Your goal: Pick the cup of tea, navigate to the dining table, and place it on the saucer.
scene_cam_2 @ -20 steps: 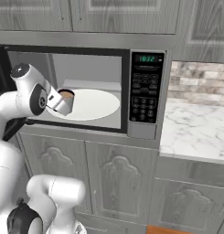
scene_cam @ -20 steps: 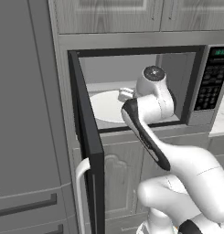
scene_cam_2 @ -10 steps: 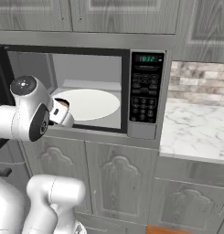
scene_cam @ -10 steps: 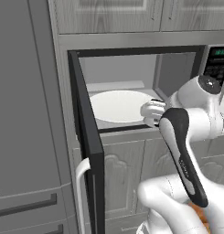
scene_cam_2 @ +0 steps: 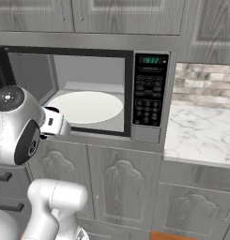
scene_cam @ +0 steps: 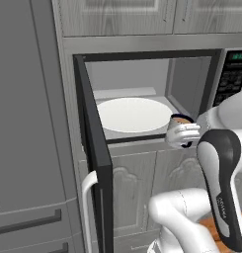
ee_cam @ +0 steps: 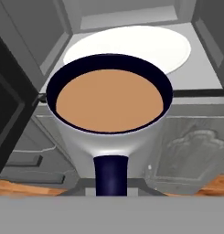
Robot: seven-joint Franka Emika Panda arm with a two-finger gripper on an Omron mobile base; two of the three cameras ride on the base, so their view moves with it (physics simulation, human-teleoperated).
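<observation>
— Two fingers, and can you tell how wide they stand?

— Not directly. In the left base view the white two-finger gripper (scene_cam: 182, 134) is wrapped about the small grey cylindrical cup of tea with its dark rim (scene_cam: 180, 120), and the cup hangs in the air in front of the open microwave (scene_cam: 201, 79), just outside its lower sill. So the fingers are closed onto the cup; the tips themselves are hidden behind it.

— Where does the hand view put it?

— Right up against the camera. The cup of tea (ee_cam: 109, 114) sits upright, brown liquid level inside the dark rim, its dark handle pointing down toward the bottom edge. Beyond it lies the large white round microwave plate (ee_cam: 145, 43), bare, inside the grey cavity, with the open black microwave door (ee_cam: 13, 109) at the left.

— And what does the right base view add?

— The microwave's black control panel with its green display (scene_cam_2: 151, 93), the white grey-veined marble counter (scene_cam_2: 201, 133) beside it, and the grey panelled cabinets (scene_cam_2: 121, 187) below. The gripper (scene_cam_2: 54, 123) shows there as a white block past the arm's big round joint; the cup is hidden behind it. The left base view alone gives the door edge-on with its white handle (scene_cam: 88, 207) — and the tall grey refrigerator (scene_cam: 28, 123) to the left.
</observation>
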